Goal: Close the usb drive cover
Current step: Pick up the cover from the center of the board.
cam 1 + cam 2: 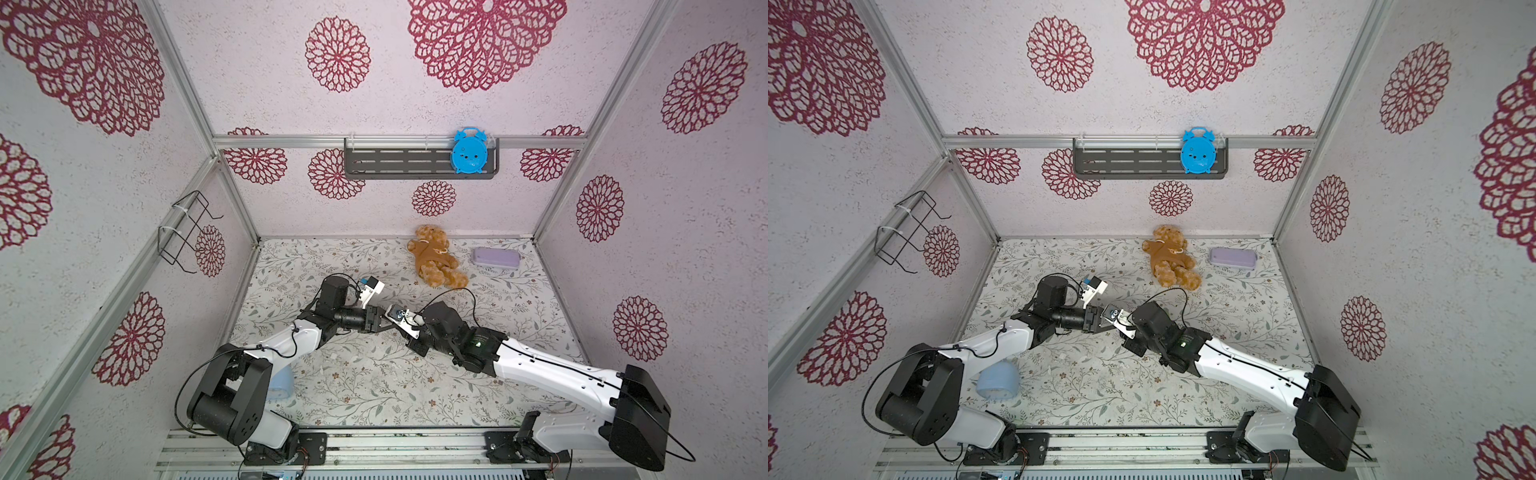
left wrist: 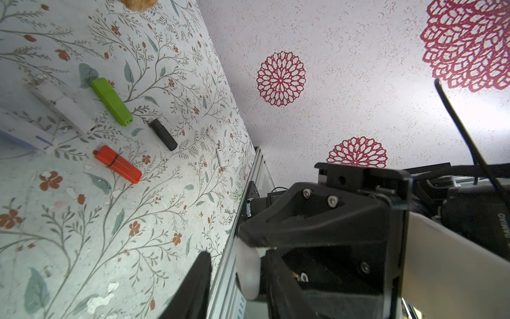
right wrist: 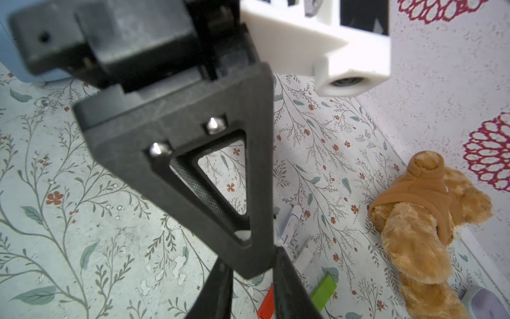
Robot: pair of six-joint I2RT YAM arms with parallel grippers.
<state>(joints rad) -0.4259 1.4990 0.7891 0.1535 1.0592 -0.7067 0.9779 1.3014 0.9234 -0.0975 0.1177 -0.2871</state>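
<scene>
- Two arms (image 1: 286,340) meet mid-air over the floral-papered table (image 1: 374,390) in both top views. They mask the contact, hiding any misalignment.
- Left wrist: right jaws clamp the translucent white plastic usb drive (image 2: 247,272) aloft. Left jaws, partly apart, straddle it, and an off-centre squeeze could twist it loose.
- Right wrist: only its white sliver (image 3: 242,235) shows. Dropped, it joins the green plastic stick (image 3: 324,290).

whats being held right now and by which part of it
The right gripper pinches a small whitish usb drive by one end; the rest sticks out.
</scene>
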